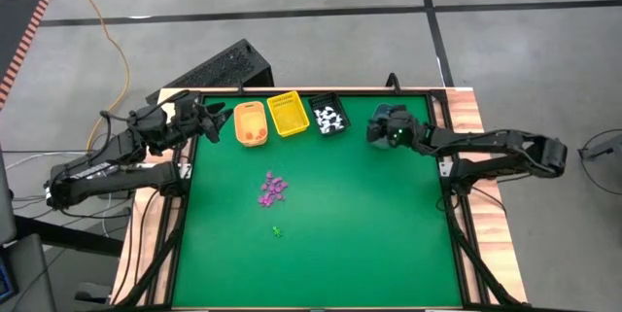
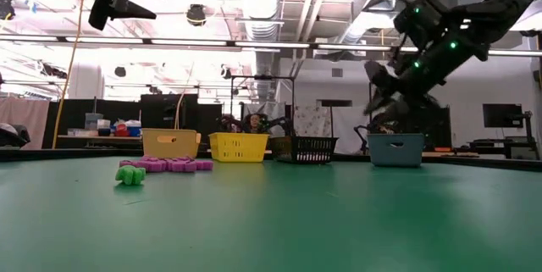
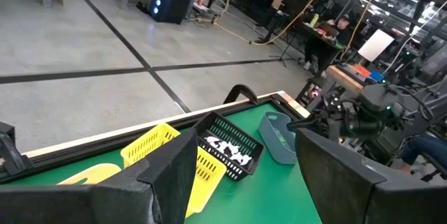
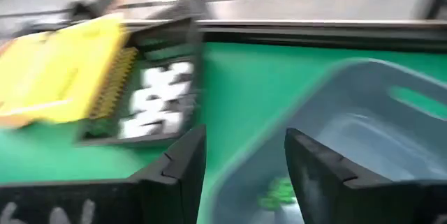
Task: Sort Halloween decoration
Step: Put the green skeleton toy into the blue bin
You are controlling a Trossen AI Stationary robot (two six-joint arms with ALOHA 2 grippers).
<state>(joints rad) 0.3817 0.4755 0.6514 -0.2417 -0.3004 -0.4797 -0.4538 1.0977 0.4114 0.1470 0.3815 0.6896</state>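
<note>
A green mat (image 1: 321, 225) covers the table, framed by dark rails with wooden strips down both sides. Along the upper part of the high view stand four small bins in a row: an orange bin (image 1: 251, 123) with smooth, rounded walls, a yellow bin (image 1: 288, 114) of ribbed lattice plastic, a black bin (image 1: 329, 117) of open mesh, and a grey-blue bin (image 4: 363, 126) with smooth walls, which the right arm mostly hides from above.

The Halloween decoration is split between several spots. A loose cluster of purple pieces (image 1: 273, 188) lies near the middle of the mat, and a single green piece (image 1: 277, 231) sits just below it, apart from the heap. White pieces (image 1: 330, 118) fill the black bin, a couple of orange-brown pieces (image 1: 258, 137) lie in the orange bin, and green pieces rest on the floor of the grey-blue bin.

The right gripper (image 4: 241, 165) hangs over the grey-blue bin in the upper right of the mat, its dark, blocky fingers spread apart with nothing between them. The left gripper (image 3: 241, 165) is raised at the upper left, beside the orange bin, fingers spread wide and empty.

Beyond the table lies a grey concrete floor crossed by dark lines, with a yellow cable (image 1: 109, 35) at the upper left.
</note>
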